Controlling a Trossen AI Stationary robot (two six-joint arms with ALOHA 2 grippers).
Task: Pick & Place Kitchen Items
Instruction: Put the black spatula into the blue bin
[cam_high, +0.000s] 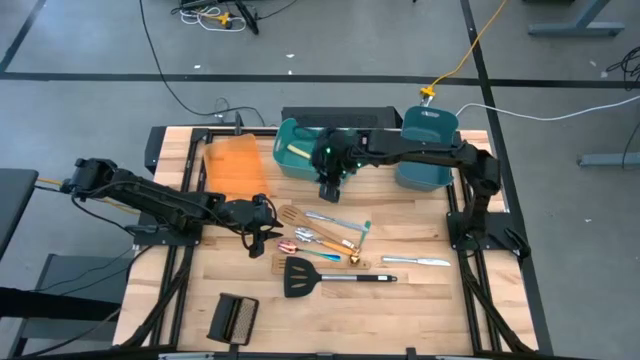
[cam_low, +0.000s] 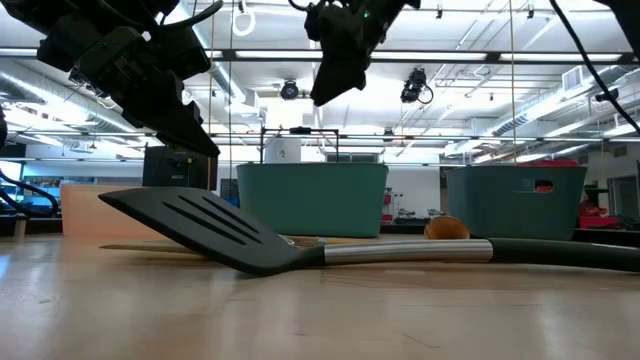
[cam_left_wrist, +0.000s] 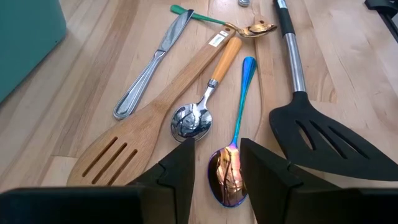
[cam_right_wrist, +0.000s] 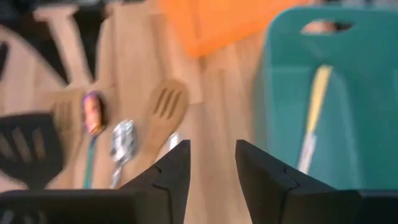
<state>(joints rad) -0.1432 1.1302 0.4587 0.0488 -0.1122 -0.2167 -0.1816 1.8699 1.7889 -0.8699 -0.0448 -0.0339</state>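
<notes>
Left gripper (cam_left_wrist: 214, 171) open and empty, straddling iridescent spoon (cam_left_wrist: 233, 155); best lowered squarely over the bowl, clear of black spatula (cam_left_wrist: 323, 134); right gripper (cam_right_wrist: 211, 165) open, empty, beside teal bin (cam_right_wrist: 336, 99).

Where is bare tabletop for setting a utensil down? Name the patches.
Free: the wood right of the ribbed block, below the black spatula; also the strip right of the lone knife. Crowded: the utensil cluster at centre, beside the left gripper.

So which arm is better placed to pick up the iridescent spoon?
Left. Its open pincer hangs right over the iridescent spoon, bowl between the fingers. The right pincer, empty, is beside the teal bin.
</notes>
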